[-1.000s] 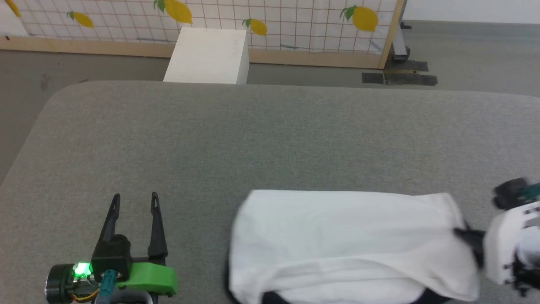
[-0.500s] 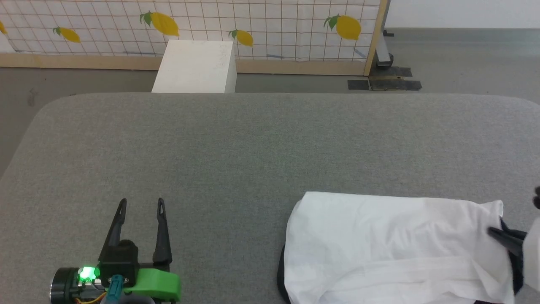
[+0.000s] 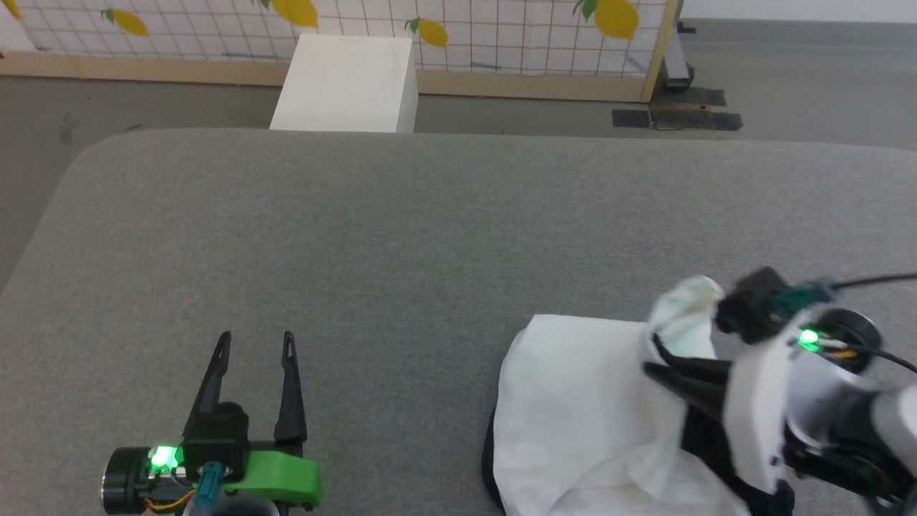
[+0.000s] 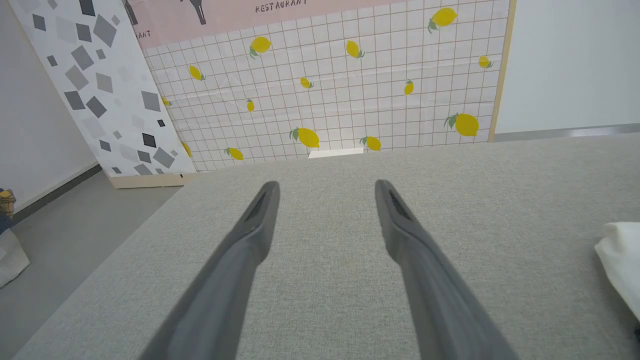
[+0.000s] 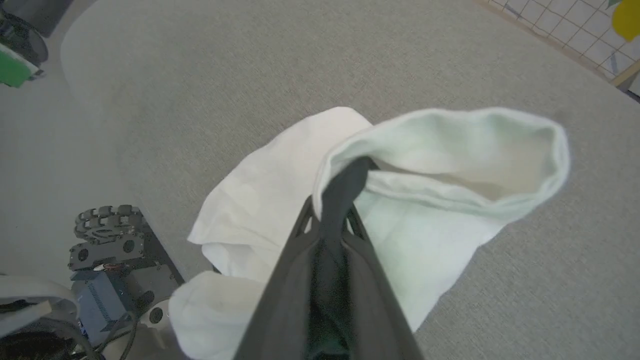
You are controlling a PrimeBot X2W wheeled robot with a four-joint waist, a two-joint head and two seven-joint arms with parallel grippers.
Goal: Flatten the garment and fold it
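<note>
Where the head view looks down, a grey cloth-topped table (image 3: 430, 215) stands before a lemon-printed panel (image 3: 501, 36) and a white box (image 3: 347, 75) — the garment (image 3: 573, 387) lies bunched by its front right edge. Left wrist: a pink poster (image 4: 280, 10) reads "RESTAURANT"; the left gripper (image 4: 326, 185) spreads its fingers wide, empty, above the table. Right wrist: the right gripper (image 5: 355, 170) pinches a raised white fold of it.
</note>
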